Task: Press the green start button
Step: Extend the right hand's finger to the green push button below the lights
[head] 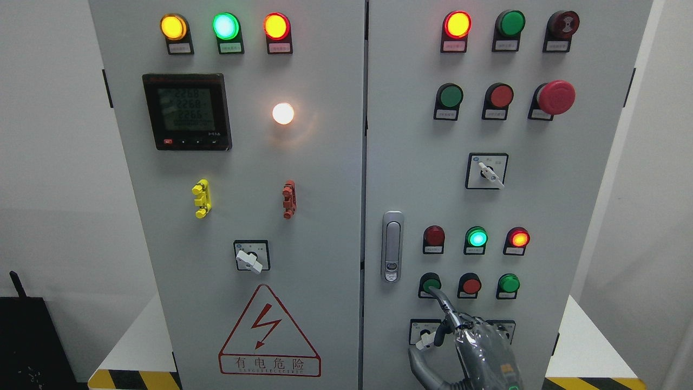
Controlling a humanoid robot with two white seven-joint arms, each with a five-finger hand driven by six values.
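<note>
Low on the cabinet's right door is a row of three push buttons, and the green button (pixel 431 281) is the leftmost. My right hand (pixel 461 328) rises from the bottom edge, wrapped in clear film. Its index finger (pixel 441 301) is stretched up and left, and the tip touches the lower edge of that green button. The other fingers are curled in and hold nothing. Whether the button is pushed in cannot be told. The left hand is out of view.
Right of the touched button sit a red button (pixel 471 285) and another green button (pixel 509 283). Above them are three lamps, the middle one lit green (pixel 477 238). The hand partly covers a rotary switch (pixel 423 332). A door handle (pixel 392 246) is to the left and a red mushroom stop (pixel 557 97) is higher up.
</note>
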